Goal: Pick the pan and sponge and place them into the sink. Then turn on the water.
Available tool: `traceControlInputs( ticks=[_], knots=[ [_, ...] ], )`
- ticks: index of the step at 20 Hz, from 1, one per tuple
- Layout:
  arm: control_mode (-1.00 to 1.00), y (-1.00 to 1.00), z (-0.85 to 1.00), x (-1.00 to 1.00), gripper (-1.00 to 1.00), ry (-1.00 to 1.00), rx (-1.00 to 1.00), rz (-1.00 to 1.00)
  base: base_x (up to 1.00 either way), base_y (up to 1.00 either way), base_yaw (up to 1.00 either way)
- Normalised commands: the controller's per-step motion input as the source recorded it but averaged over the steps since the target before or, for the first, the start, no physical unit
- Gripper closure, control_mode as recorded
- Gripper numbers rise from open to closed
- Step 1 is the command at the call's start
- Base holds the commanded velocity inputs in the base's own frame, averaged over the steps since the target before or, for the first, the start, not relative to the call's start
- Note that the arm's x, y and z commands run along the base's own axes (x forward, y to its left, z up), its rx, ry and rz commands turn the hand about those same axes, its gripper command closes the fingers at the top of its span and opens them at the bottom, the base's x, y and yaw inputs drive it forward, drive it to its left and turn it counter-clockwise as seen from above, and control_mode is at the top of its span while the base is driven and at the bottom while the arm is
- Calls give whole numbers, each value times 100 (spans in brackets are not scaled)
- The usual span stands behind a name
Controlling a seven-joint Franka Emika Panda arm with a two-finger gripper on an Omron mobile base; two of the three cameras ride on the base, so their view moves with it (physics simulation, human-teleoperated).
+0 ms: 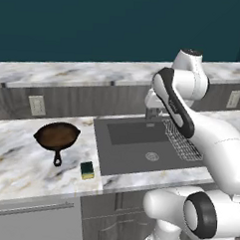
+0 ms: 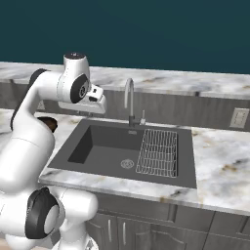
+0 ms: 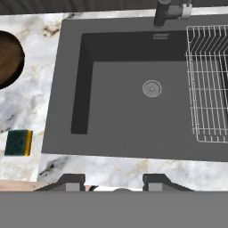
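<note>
The two-finger gripper (image 3: pixel 114 181), its dark tips at the bottom centre of the hand view, is open and empty and hangs above the near rim of the large rectangular dark-grey recessed sink (image 3: pixel 111 120), whose round drain (image 3: pixel 152 88) lies at frame centre. A wire rack (image 3: pixel 209 80) occupies the basin's right side, and the base of the curved steel faucet (image 2: pixel 129 100) stands at the top edge. On the white marble counter (image 1: pixel 20 161), left of the basin, the small rectangular green-topped yellow sponge (image 3: pixel 18 143) lies at lower left and the round dark-brown cast-iron pan (image 1: pixel 57 135) at upper left, well apart.
</note>
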Motion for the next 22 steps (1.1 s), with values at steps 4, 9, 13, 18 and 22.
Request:
traceControlInputs(
  ticks=[4,9,13,18,22],
  knots=[
    [-100,6,-4,0,-100,0,0,0,0,0,0],
    [-100,15,-9,1,-100,0,0,0,0,0,0],
    [-100,17,-14,1,-100,0,0,0,0,0,0],
    [-100,19,-13,0,-100,0,0,0,0,0,0],
    [-100,19,-10,0,-100,0,0,0,0,0,0]
  ],
)
